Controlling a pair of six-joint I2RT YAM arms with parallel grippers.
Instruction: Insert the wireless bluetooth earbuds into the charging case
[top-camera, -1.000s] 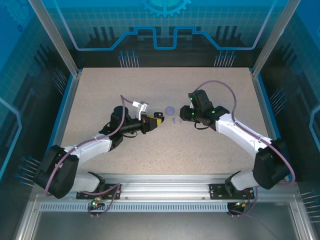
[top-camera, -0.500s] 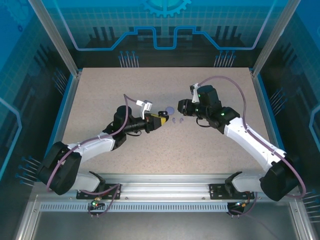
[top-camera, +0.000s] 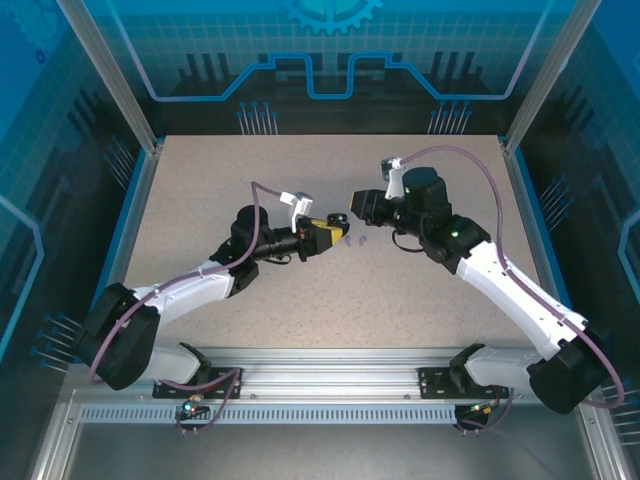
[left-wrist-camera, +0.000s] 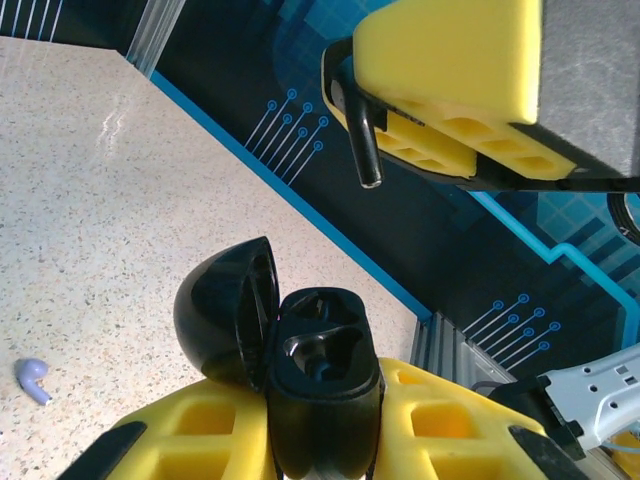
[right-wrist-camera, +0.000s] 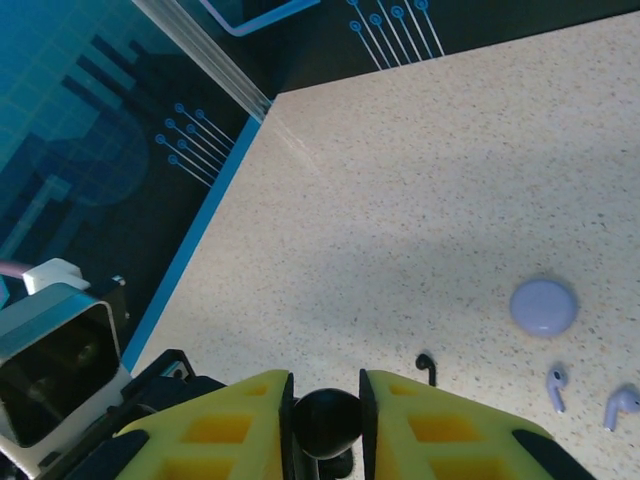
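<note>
**Earbud held close to the open case**

Right fingers (right-wrist-camera: 230, 425) are clamped on a black earbud (left-wrist-camera: 362, 140), and its thin stem juts out free past the pad. Left fingers (left-wrist-camera: 200, 445) are closed around the body of the black charging case (left-wrist-camera: 320, 350), whose domed lid is swung open over two moulded wells that look empty. Earbud and case meet near the middle of the table (top-camera: 420, 300), close but apart.

The earbud is glossy hard plastic. It is probably very light and slippery, and apt to twist or pop out under a hard squeeze. Gripping across the bulb keeps the stem free to enter a well. The case looks rigid, and its body is a safer hold than the hinged lid.

Another black earbud (right-wrist-camera: 427, 367), two lilac earbuds (right-wrist-camera: 556, 388) and a closed lilac case (right-wrist-camera: 543, 305) lie loose on the table.
</note>
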